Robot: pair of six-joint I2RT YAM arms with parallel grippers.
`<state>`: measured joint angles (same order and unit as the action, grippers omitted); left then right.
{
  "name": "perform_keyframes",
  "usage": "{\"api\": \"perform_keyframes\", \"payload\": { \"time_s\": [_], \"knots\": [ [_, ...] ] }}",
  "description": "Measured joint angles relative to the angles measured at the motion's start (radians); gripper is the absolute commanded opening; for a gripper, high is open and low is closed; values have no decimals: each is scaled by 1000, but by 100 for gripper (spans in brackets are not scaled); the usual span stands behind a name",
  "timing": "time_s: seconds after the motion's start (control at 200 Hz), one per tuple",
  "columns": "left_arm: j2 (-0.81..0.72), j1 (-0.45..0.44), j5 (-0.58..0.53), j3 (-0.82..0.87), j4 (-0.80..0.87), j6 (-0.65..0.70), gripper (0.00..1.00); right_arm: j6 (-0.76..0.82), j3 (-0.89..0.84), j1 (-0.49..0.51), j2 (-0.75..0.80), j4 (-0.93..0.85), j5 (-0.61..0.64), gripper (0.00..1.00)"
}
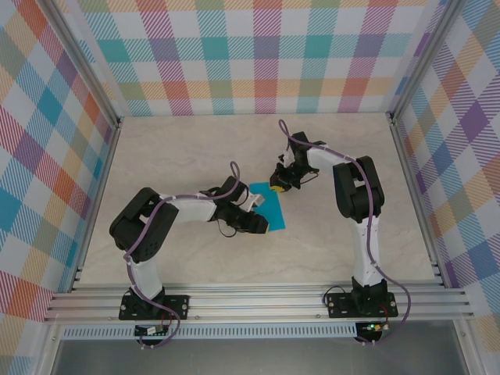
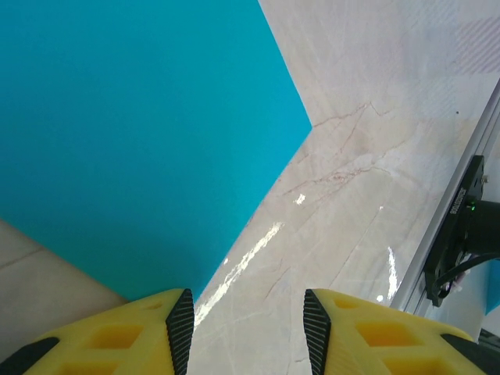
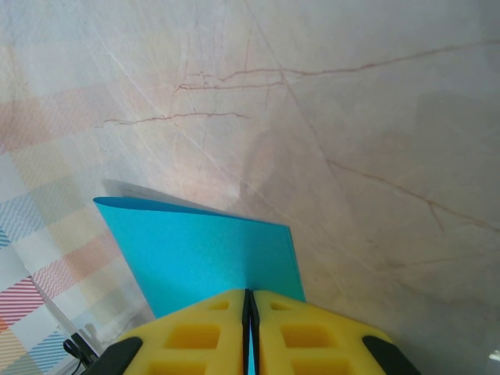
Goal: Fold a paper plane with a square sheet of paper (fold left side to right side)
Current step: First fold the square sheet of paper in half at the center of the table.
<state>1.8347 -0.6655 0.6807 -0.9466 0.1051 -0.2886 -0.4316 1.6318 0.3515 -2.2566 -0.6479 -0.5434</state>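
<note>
Paper (image 1: 275,212) lies mid-table (image 1: 180,148), btw the two grippers. Prob v. light, thin and floppy. It should slide on the smooth top and crease or tear easily, so pinch an edge or corner w/ little force, not the middle.

Right gripper (image 3: 248,303): fingers clenched tight on the paper's far edge, sheet running out from btw them; it seems lifted a bit there.

Left gripper (image 2: 248,332): fingers approx half apart, nothing btw them, low over bare table at the paper's near-left side. Left pad (image 2: 181,328) is just beside a corner; touching or not, can't tell.
</note>
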Motion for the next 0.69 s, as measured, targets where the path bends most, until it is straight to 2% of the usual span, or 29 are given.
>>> {"api": "perform_keyframes", "payload": {
  "time_s": [0.32,0.51,0.695],
  "knots": [
    [-45,-21,10,11,74,24,45,0,4,1,0,0,-11,14],
    [-153,-8,-5,9,77,13,49,19,27,2,10,-10,1,31],
    [-192,60,-98,-9,63,-47,50,48,6,1,127,-36,67,45]
  ]
}}
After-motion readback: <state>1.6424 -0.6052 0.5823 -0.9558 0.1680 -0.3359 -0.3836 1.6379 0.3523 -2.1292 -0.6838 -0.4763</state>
